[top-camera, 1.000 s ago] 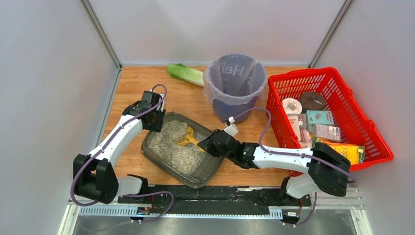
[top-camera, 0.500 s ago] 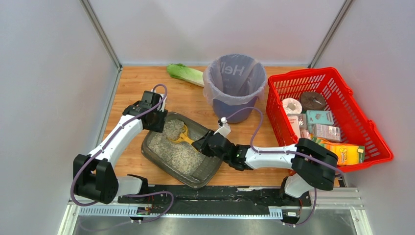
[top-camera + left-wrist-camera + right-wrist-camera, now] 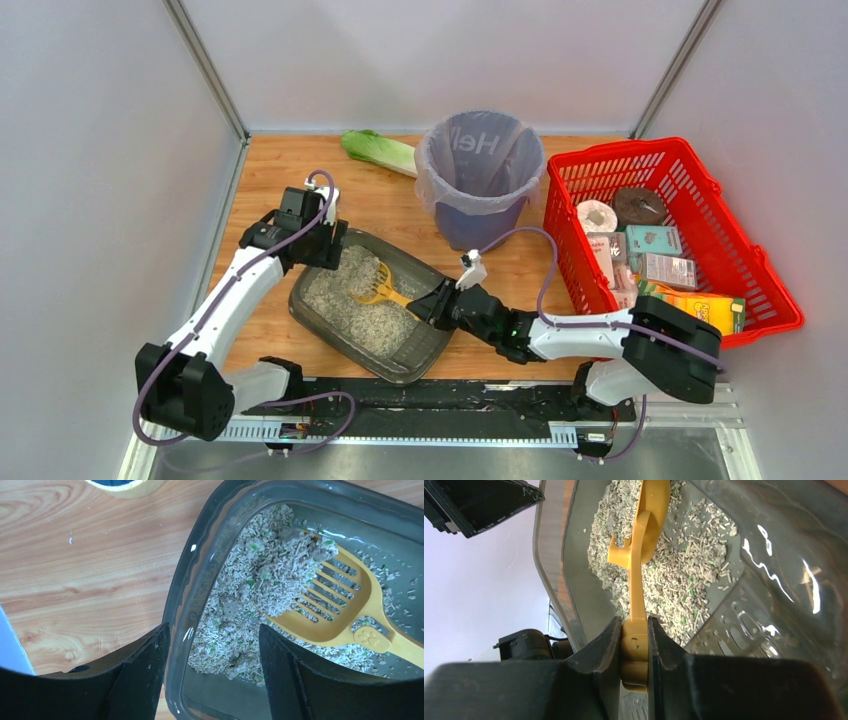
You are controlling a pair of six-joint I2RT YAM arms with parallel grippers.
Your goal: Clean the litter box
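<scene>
The litter box, a dark grey tray of grey-beige litter, lies on the wooden table in front of both arms. A yellow slotted scoop rests in the litter with clumps piled on its far end. My right gripper is shut on the scoop's handle and reaches in over the tray's right rim. My left gripper is open at the tray's far-left corner, one finger outside the rim and one inside, neither touching it.
A purple bag-lined bin stands behind the tray. A red mesh basket of groceries fills the right side. A green leafy vegetable lies at the back, left of the bin. Grey walls close in both sides.
My left gripper has opened off the tray rim and shifted slightly. The right arm pushed the scoop toward the far-left corner, then drew it back a little.
</scene>
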